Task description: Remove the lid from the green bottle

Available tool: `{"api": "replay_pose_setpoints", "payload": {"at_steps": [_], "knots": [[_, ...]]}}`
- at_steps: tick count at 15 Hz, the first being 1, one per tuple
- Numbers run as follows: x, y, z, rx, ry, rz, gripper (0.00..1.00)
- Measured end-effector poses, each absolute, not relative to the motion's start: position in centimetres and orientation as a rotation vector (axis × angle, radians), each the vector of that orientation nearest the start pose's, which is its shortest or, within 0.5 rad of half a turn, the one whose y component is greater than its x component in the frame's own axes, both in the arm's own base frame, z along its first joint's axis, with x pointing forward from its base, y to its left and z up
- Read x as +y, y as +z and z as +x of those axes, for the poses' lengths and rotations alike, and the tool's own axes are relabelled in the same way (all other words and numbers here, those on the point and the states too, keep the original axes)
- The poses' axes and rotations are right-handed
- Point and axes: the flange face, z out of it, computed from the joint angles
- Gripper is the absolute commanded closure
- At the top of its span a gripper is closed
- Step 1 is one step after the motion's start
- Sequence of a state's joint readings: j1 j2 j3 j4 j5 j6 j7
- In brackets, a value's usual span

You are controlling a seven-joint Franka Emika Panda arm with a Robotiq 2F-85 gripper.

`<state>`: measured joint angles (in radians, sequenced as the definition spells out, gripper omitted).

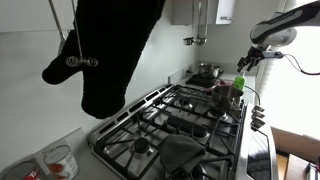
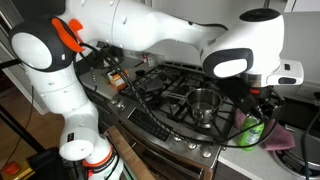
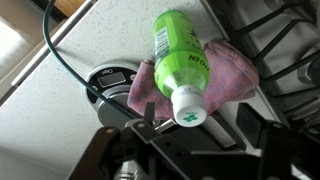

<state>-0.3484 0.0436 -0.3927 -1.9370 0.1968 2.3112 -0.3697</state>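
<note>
The green bottle [image 3: 178, 52] has a bright green body and a white lid [image 3: 189, 105] with a green mark. It stands next to a pink cloth [image 3: 236, 74] on the counter by the stove. In the wrist view the lid sits between my two fingers with gaps on both sides. My gripper [image 3: 195, 124] is open just above the bottle's top. In both exterior views the bottle [image 1: 238, 88] [image 2: 252, 130] stands upright right under my gripper [image 1: 243, 62] [image 2: 263, 103].
A shiny steel pot [image 2: 203, 103] [image 1: 207, 72] sits on the gas stove grates [image 1: 170, 120] beside the bottle. A black cable [image 3: 60, 50] and a round black disc [image 3: 104, 80] lie by the cloth. A dark cloth [image 1: 110, 50] hangs close to an exterior camera.
</note>
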Motion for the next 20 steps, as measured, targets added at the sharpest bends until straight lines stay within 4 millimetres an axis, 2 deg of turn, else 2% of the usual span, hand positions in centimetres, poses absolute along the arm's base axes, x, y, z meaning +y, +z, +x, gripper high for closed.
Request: {"api": "replay_pose_setpoints", "payload": {"at_steps": [5,6,10,12,13,19,20], "knots": [[-40.15,49.51,44.53,0.737,-0.568,-3.053,0.87],[-40.17,49.52,44.51,0.737,-0.569,-3.053,0.91],[-40.28,49.6,44.45,0.737,-0.571,-3.054,0.9],[-40.29,49.66,44.47,0.736,-0.572,-3.055,0.72],[-40.29,49.74,44.49,0.735,-0.575,-3.056,0.92],[-40.27,50.03,44.62,0.714,-0.581,-3.063,0.92],[-40.26,50.03,44.62,0.711,-0.581,-3.064,0.8]]}}
